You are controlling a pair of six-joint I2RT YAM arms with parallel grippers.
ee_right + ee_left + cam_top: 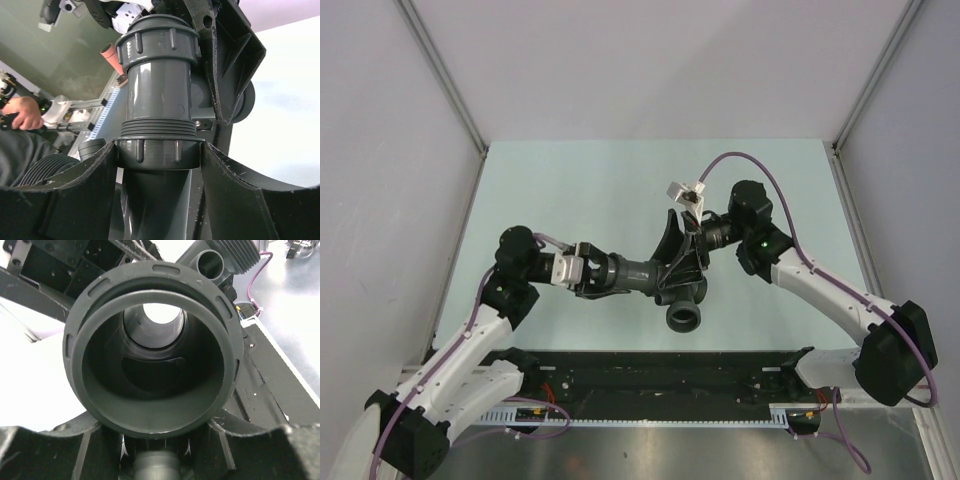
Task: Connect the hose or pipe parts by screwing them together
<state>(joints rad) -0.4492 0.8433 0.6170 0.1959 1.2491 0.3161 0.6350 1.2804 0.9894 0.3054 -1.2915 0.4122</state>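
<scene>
Flared rim of tube (150,415) fills the left wrist view, bore open straight through. Left gripper (588,272) jaws sit about half spread, clamped on that flared end. Its fingers (45,450) show at the lower corners of frame. Right gripper (159,155) is also about half spread, fingers pressed on both sides of the ribbed collar (145,150) where the fitting (683,315) meets the tube. Both parts are up off the table (570,180) at centre of the top view. Fitting is just right of the tube, with one round port toward the bottom of frame.

Key relation: the tube's long axis runs left to right across the top view, from the left jaws straight into the right jaws, but the right gripper comes in at an angle to that line. In the right wrist view that axis is vertical in frame, with a band of threads (157,129) bare just above the collar. I judge the joint started, not seated. Next turn has to go about that axis, and I'd hold both ends in line or the threads may bind. Neither arm is nearer; each has its own part.
</scene>
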